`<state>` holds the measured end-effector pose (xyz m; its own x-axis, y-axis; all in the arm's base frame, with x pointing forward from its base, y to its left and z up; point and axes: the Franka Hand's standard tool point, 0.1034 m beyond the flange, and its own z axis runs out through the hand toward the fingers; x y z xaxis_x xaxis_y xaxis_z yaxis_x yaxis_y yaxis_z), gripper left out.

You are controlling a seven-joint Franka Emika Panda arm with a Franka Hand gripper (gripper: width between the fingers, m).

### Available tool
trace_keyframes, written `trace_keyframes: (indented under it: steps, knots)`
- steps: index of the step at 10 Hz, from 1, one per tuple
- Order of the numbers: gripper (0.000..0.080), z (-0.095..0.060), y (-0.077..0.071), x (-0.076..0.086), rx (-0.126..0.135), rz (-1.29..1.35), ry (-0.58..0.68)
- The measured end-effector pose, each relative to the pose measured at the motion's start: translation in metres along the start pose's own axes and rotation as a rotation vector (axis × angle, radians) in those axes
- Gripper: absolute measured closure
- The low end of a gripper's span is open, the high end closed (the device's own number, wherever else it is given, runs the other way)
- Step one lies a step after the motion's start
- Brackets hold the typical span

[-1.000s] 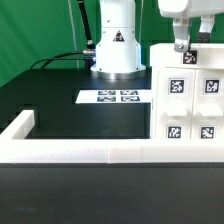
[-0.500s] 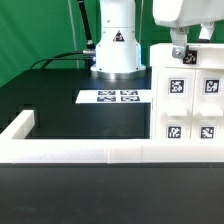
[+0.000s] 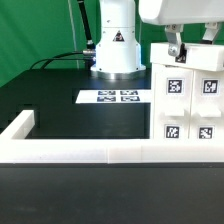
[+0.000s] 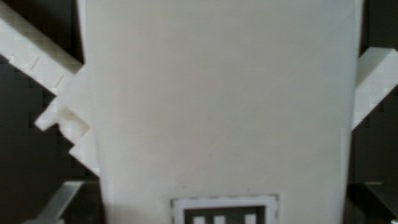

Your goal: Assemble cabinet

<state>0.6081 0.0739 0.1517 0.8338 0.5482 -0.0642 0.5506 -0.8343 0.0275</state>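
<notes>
The cabinet is a boxy white unit with several square tags on its front, standing at the exterior view's right just behind the border rail. My gripper hangs over its top left part, with one grey finger reaching down to the top edge. In the wrist view a long white cabinet panel with a tag at its near end fills the picture. It lies between my jaws, and the gripper is closed on it. The pads touch the panel.
The marker board lies flat on the black table in front of the arm's white base. A long low white border rail runs along the front and turns back at the exterior view's left. A green curtain and a cable stand behind.
My hand has turned and looks larger in the frame. The cabinet has moved slightly.
</notes>
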Motion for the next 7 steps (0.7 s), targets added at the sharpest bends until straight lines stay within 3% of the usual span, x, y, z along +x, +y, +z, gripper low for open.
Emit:
trace_keyframes:
  steps: [5, 7]
  knots:
    - [0.0239, -0.0006, 0.0018, -0.0006, 0.002, 0.387, 0.003]
    - [0.0239, -0.0007, 0.0012, 0.0002, 0.016, 0.562, 0.008]
